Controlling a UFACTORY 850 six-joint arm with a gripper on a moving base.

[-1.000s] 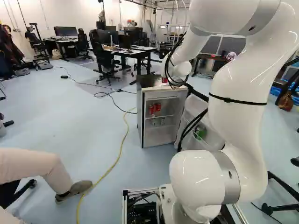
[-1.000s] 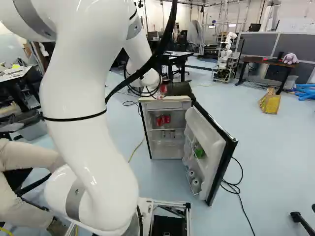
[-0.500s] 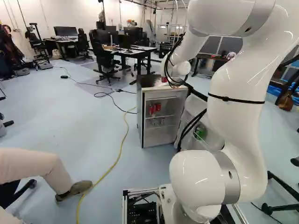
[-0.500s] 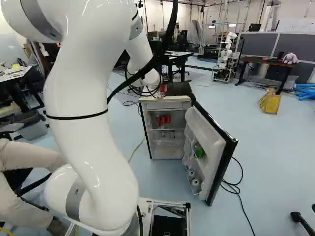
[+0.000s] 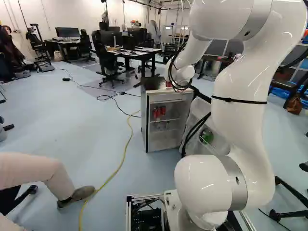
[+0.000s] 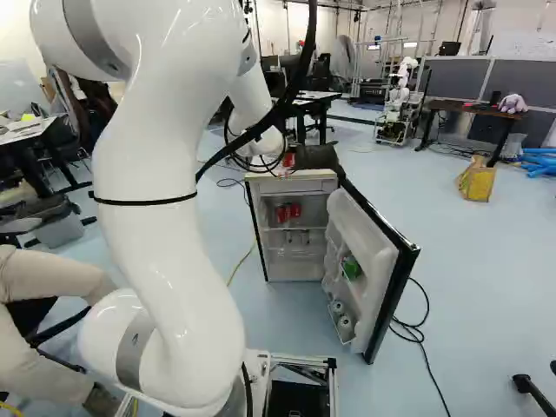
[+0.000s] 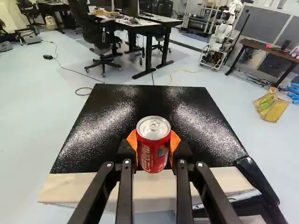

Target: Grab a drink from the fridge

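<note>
While our fingers (image 7: 132, 139) pinch the red can (image 7: 153, 151) by both sides over the fridge top (image 7: 154, 100), we'd favor that mid-body hold, firm but gentle, b/c slick, thin alum. prob. dents.

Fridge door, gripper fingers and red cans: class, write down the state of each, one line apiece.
Fridge door: open, swung wide.
Fingers: shut on a red can.
Gripped red can: upright.
Red cans on the shelf: upright, inside the fridge.
</note>
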